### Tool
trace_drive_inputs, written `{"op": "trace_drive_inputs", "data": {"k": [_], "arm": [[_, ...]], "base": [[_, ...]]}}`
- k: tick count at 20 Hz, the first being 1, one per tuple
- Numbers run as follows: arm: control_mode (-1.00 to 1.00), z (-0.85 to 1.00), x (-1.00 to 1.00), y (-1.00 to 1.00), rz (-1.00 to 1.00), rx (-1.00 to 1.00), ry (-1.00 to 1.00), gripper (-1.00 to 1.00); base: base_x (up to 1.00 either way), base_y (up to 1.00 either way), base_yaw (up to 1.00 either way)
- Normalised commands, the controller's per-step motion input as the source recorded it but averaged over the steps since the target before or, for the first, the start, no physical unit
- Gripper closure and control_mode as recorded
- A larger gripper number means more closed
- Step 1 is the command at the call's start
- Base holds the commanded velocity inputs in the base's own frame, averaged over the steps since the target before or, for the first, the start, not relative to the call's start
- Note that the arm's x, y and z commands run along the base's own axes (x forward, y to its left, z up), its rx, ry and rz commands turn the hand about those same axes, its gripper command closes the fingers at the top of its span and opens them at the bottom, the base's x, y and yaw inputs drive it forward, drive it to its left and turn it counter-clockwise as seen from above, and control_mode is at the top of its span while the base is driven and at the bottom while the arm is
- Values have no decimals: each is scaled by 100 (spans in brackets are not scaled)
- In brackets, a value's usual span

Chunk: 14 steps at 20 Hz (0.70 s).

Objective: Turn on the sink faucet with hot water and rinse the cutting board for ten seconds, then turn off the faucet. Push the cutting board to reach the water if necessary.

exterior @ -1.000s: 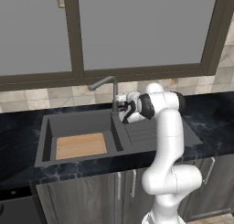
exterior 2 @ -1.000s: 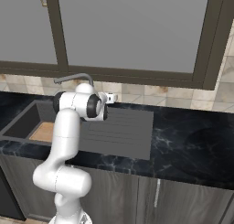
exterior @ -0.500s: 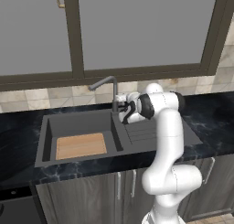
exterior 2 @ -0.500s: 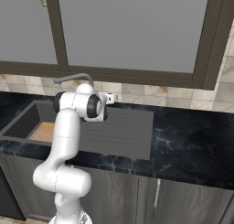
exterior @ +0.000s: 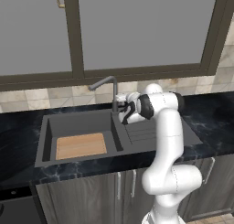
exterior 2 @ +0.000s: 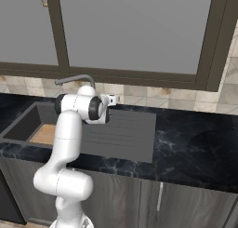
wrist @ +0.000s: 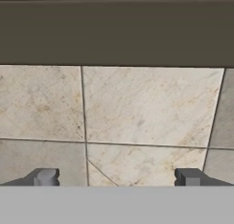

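The slim dark sink faucet (exterior: 114, 96) stands behind the dark grey sink (exterior: 51, 125), its spout arm (exterior 2: 73, 79) angled out over the basin. A tan cutting board (exterior: 81, 145) lies flat on the basin floor, and its corner (exterior 2: 44, 134) shows past the arm in the right base view. My gripper (exterior: 120, 104) hovers just right of the faucet post at its base, pointing at the back wall. Its fingertips (wrist: 46, 176) stand wide apart, open, with nothing between them, facing beige wall tile (wrist: 141, 109). The water is out of view.
The ribbed drainboard (exterior: 148, 132) lies right of the basin under my forearm. Black marbled countertop (exterior 2: 195, 143) stretches to the right. A dark window frame (wrist: 117, 33) runs above the tiled backsplash, close in front of the hand.
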Motion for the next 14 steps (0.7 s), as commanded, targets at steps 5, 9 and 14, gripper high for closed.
{"op": "trace_drive_inputs", "data": {"k": [5,9,14], "arm": [[-100,0,5,0,0,0,0,-100],[-100,0,0,-7,1,0,0,-100],[-100,0,0,-24,1,0,0,-100]], "base": [[0,0,0],[0,0,0],[0,0,0]]}}
